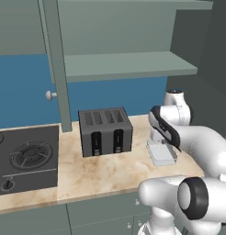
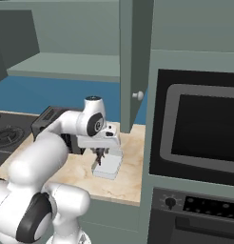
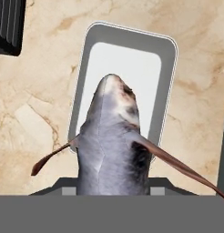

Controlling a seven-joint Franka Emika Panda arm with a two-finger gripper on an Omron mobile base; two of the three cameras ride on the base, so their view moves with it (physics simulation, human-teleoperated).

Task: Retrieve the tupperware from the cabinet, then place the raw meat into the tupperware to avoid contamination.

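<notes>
Raw meat gripped in my hand, hanging right over the tupperware on the counter.

From the left base view, my arm bends down over the pale tupperware (image 1: 161, 154), which sits on the marble counter (image 1: 105, 172) to the right of the toaster (image 1: 105, 131); the cabinet (image 1: 128, 64) stands open above. From the right base view, my gripper (image 2: 100, 156) points down just above the tupperware (image 2: 108, 167), beside the cabinet door (image 2: 134, 62). In the hand view, the grey raw meat (image 3: 113, 145) is clamped between my fingers at its near end, its far end above the tupperware's (image 3: 126, 59) open white inside.
</notes>
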